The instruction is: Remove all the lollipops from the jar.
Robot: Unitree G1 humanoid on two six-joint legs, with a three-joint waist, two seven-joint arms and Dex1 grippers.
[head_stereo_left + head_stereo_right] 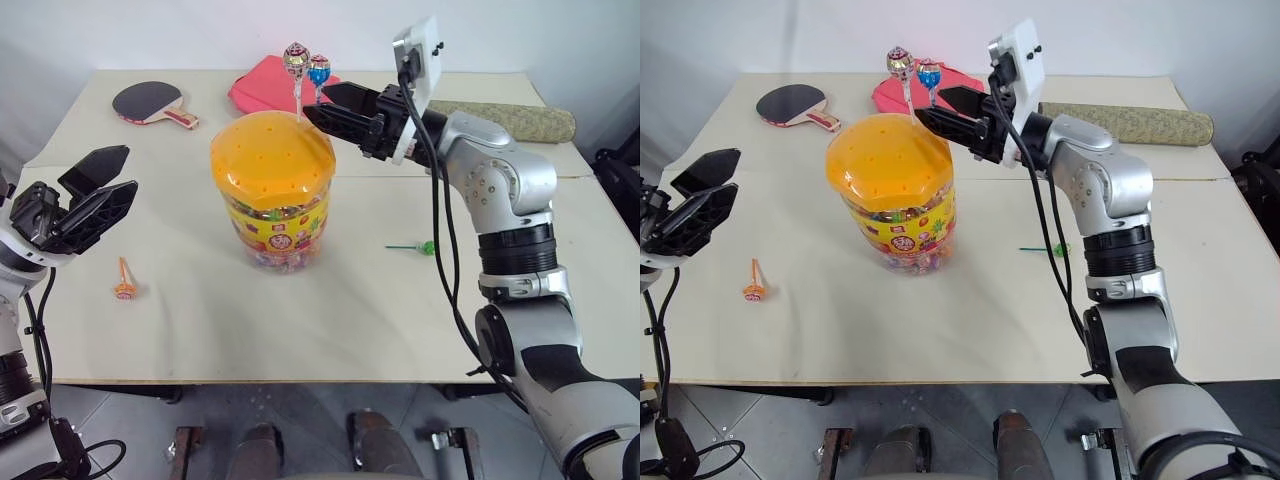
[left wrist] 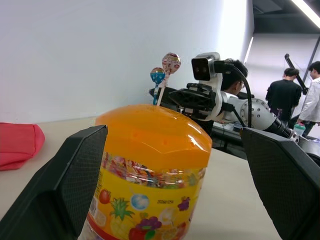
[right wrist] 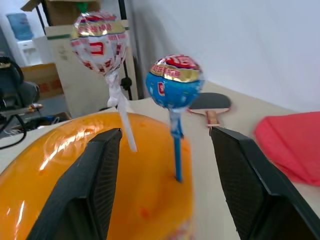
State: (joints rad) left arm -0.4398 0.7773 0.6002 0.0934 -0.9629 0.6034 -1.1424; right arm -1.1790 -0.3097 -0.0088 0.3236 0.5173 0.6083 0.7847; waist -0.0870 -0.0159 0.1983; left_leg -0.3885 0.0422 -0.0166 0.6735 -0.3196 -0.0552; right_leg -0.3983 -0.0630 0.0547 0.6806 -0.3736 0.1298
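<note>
Mid-desk, the jar (image 1: 272, 190) has two lollipops (image 1: 307, 66) standing upright in its lid. The right gripper (image 1: 322, 107), released and empty, points level at their sticks, far nearer than the left gripper (image 1: 95, 195), which is spread wide near the left edge.

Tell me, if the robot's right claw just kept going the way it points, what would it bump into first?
Most likely the blue lollipop: its stick stands in the jar's orange lid between the open fingers of the right gripper. The pinkish lollipop stands just beside it, so depth leaves some doubt which comes first.
</note>
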